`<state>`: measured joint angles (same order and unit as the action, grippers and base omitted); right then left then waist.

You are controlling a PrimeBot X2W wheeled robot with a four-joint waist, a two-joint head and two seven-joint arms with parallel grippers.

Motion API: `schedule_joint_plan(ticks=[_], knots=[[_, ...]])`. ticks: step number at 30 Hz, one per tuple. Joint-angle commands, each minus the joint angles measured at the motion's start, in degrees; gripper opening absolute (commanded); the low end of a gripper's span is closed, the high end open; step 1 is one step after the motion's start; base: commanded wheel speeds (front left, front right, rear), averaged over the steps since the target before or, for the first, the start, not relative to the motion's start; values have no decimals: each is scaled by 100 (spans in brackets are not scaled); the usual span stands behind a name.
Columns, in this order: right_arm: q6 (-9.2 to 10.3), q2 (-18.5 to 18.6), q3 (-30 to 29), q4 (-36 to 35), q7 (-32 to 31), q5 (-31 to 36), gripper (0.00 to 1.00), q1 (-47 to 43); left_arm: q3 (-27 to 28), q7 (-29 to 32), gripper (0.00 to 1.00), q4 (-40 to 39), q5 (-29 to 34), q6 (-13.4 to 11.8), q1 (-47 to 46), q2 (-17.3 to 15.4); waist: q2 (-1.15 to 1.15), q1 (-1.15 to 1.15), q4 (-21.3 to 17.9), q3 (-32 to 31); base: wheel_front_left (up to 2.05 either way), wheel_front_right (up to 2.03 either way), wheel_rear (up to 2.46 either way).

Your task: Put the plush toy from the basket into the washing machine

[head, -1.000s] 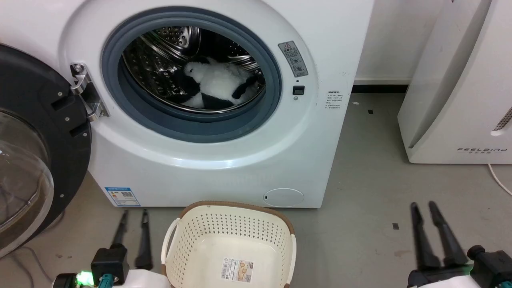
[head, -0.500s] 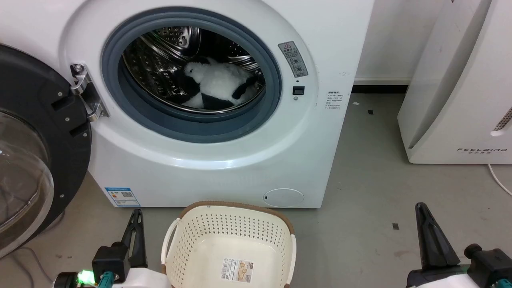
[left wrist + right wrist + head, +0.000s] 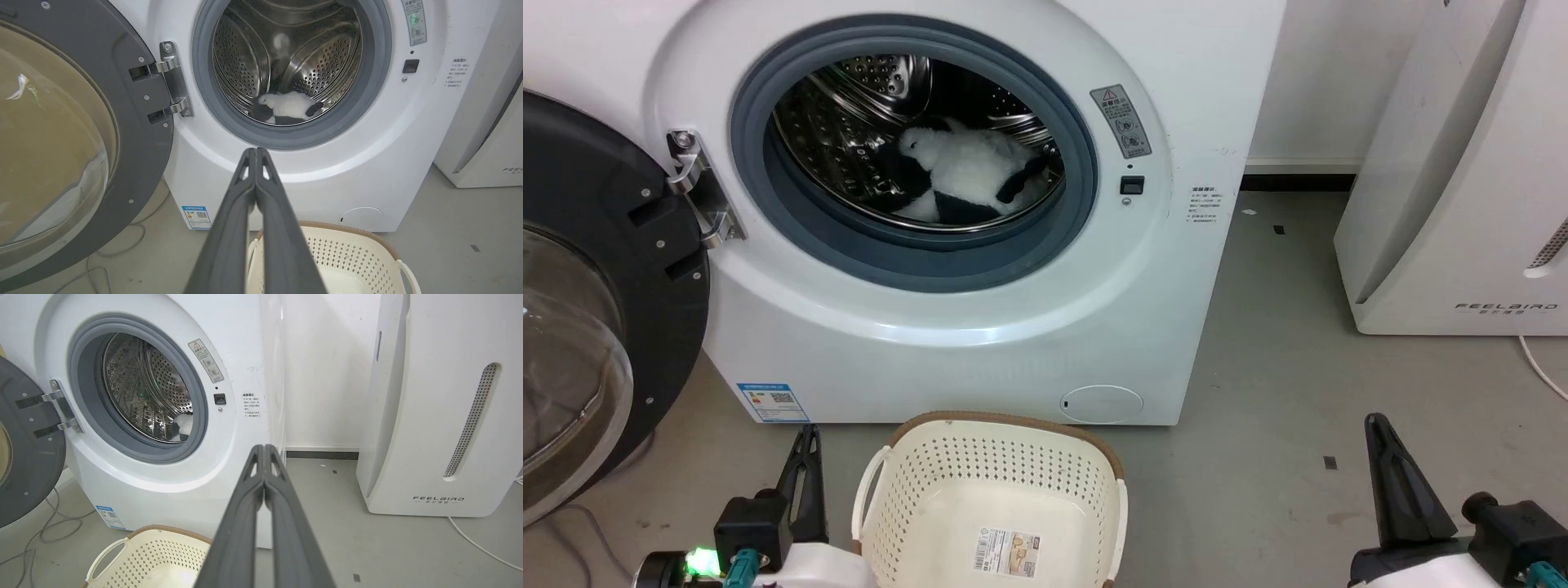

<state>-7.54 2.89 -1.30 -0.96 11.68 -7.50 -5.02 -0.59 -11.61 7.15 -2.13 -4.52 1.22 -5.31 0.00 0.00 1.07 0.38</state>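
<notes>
Left gripper (image 3: pixel 809 434) and right gripper (image 3: pixel 1374 426), parted earlier, now closed on nothing.

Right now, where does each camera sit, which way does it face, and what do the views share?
Head view: high, looking forward and down at the washing machine and basket; left tool and right tool show, shut.
Left wrist view: low, facing the drum over its own tool; door at left.
Right wrist view: low, facing the machine obliquely over its own tool; white appliance at right.
Shared: all show the plush toy in the drum.
</notes>
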Motion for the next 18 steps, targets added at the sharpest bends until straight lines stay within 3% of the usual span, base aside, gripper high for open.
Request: schedule_joint_plan(ticks=[1,18], knots=[[1,0,12,12,-29,56,0,81,17,26,0,-51,36,23,-26,17,0,0,-1,-1,0,0,0],[2,-1,34,27,-241,185,0,159,25,237,0,-174,69,103,-44,59,0,0,-21,-7,0,0,0]])
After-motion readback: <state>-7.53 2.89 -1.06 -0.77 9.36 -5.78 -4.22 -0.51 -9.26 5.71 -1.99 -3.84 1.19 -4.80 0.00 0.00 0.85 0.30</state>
